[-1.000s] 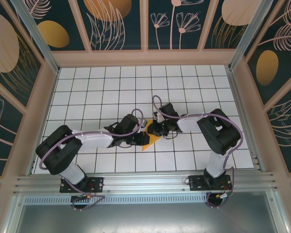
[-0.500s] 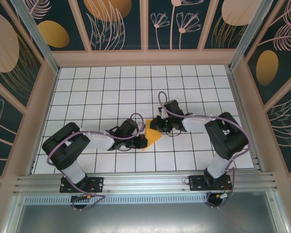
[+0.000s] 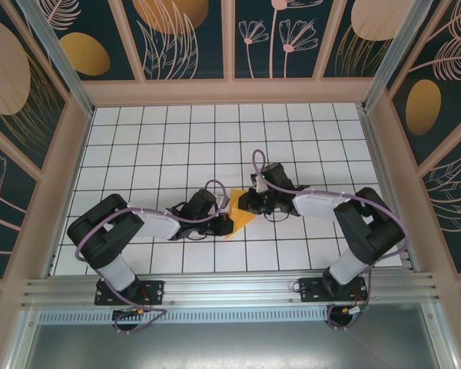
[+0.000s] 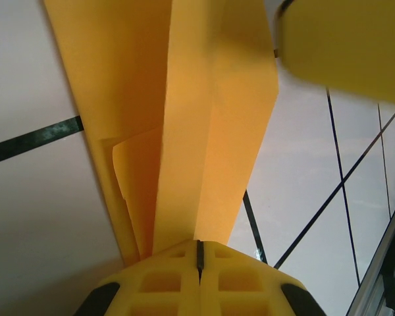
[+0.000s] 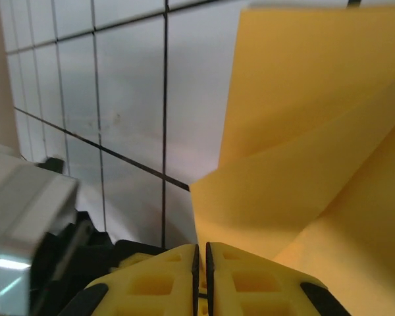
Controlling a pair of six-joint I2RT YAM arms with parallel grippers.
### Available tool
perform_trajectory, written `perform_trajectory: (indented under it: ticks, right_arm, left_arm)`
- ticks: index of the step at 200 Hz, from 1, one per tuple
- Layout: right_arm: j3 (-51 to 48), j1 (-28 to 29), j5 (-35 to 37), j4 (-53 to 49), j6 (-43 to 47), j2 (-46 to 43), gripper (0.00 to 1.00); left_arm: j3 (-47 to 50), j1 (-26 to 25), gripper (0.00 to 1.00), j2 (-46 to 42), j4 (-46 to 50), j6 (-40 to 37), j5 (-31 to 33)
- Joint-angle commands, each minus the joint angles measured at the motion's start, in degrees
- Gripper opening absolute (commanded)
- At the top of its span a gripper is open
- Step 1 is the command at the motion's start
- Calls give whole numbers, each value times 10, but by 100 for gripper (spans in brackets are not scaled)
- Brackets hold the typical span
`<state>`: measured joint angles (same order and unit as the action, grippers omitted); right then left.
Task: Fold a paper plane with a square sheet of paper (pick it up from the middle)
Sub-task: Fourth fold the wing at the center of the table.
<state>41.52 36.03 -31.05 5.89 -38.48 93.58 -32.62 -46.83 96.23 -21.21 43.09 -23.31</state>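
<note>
The square sheet of paper [image 3: 241,217], orange-yellow and folded into a narrow creased shape, lies between my two grippers at the middle of the tiled table. My left gripper [image 3: 226,224] is shut on its near-left end; in the left wrist view the folded paper [image 4: 210,118] runs up from the closed yellow fingers [image 4: 237,276] of that gripper [image 4: 198,245]. My right gripper [image 3: 247,204] is slightly open at the far edge. In the right wrist view the paper [image 5: 316,131] rises from the slightly open jaws of the right gripper [image 5: 201,249]. The paper's middle is partly hidden from above by both grippers.
The white grid table [image 3: 177,146] is ringed by a wooden frame [image 3: 384,154] and patterned walls. An aluminium rail [image 3: 230,288] runs along the near edge by the arm bases. The left arm's body [image 5: 26,224] shows at the lower left of the right wrist view.
The right arm has stretched out, its elbow swinging right and lower. The left arm's elbow drew in. Both grippers stayed on the paper, which shows a little more between them.
</note>
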Motion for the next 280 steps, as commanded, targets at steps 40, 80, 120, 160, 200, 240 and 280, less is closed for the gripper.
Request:
perform_trajectory:
  ticks: [40,80,120,160,200,240,280]
  right_arm:
    - [45,8,32,-1,-10,71,13]
    - [59,-27,58,-15,1,97,13]
    - [46,-82,17,37,10,132,13]
    - [67,-123,0,35,24,143,13]
    - [104,-155,10,1,46,160,13]
    - [130,-180,15,-37,68,154,14]
    - [137,-180,20,-78,79,81,16]
  left_arm:
    - [23,-1,0,49,80,2,24]
    - [42,-2,0,50,82,5,22]
    - [58,-1,0,49,77,6,16]
    - [63,-2,0,49,74,6,12]
    - [64,-1,0,48,73,8,12]
    - [61,-2,0,47,75,7,13]
    - [58,-2,0,44,76,5,12]
